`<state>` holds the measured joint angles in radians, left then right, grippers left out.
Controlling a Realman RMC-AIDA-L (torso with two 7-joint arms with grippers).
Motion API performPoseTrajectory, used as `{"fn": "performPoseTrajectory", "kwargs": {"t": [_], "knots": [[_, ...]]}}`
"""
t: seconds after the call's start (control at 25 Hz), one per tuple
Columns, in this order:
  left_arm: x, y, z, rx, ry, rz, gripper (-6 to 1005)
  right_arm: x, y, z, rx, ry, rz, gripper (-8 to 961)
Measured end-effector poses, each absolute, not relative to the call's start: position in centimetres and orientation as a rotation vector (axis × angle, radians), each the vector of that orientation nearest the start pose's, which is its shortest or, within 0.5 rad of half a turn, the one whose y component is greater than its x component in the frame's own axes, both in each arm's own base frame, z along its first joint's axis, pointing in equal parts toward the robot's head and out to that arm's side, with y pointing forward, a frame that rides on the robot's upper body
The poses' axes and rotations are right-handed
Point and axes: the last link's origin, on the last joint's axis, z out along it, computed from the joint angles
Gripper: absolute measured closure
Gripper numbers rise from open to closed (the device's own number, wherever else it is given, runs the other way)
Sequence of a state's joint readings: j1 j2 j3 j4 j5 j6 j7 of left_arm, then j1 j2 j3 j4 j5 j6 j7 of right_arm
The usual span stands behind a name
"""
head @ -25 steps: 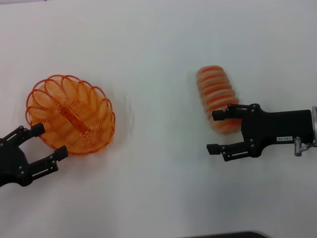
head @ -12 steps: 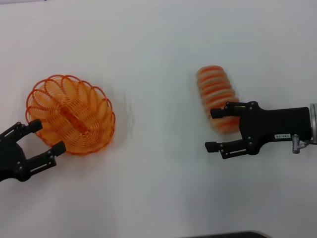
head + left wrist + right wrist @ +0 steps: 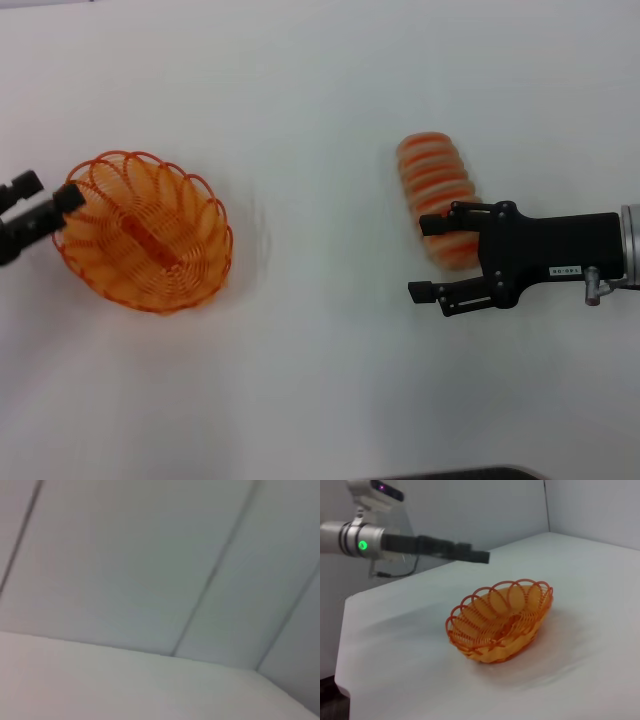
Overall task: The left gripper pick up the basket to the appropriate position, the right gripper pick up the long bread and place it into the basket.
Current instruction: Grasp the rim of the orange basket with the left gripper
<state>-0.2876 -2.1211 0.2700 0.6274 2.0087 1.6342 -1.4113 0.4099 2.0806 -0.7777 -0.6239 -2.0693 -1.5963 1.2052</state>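
Basket (image 3: 143, 232), orange wire, is sitting on the white table (image 3: 320, 380), left gripper (image 3: 40, 203) reaching its rim, fingers open. Right gripper (image 3: 428, 255), fingers spread apart, is straddling the near end of the striped long bread (image 3: 438, 195), well apart from the basket.

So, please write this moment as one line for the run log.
left gripper: at basket rim | right gripper: open, beside long bread | bread: on table
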Motion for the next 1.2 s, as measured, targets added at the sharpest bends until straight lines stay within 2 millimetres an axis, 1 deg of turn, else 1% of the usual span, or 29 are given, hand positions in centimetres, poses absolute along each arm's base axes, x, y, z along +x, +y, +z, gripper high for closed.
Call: {"fn": "performPoseTrajectory", "kwargs": {"t": [0.12, 0.24, 0.4, 0.56, 0.72, 0.84, 1.04, 1.2], "knots": [[-34.5, 26.8, 3.6, -2.151, -1.167, -0.965, 111, 29.8, 27.7, -2.3, -2.871, 0.549, 0.568, 12], [-35.0, 28.7, 4.5, -2.047, -1.299, -0.949, 116, 29.6, 27.9, -2.3, -2.872, 0.558, 0.572, 12], [-35.1, 30.3, 5.2, -2.015, -1.323, -0.893, 116, 29.4, 28.0, -2.4, -2.881, 0.557, 0.574, 13], [-34.2, 31.8, 5.6, -2.118, -1.248, -0.786, 115, 29.3, 28.1, -2.4, -2.884, 0.553, 0.576, 14], [-32.6, 32.8, 5.5, -2.299, -1.093, -0.596, 116, 29.1, 28.1, -2.5, -2.887, 0.557, 0.578, 14], [-31.2, 33.5, 5.2, -2.4, -1.014, -0.473, 118, 29.1, 28.1, -2.5, -2.89, 0.565, 0.575, 15], [-30.3, 34.8, 4.7, -2.488, -0.952, -0.285, 119, 29.1, 28.1, -2.5, -2.892, 0.574, 0.576, 15], [-30.1, 35.9, 4.6, -2.496, -0.912, -0.154, 121, 29.1, 28.1, -2.5, -2.892, 0.584, 0.577, 16]]}}
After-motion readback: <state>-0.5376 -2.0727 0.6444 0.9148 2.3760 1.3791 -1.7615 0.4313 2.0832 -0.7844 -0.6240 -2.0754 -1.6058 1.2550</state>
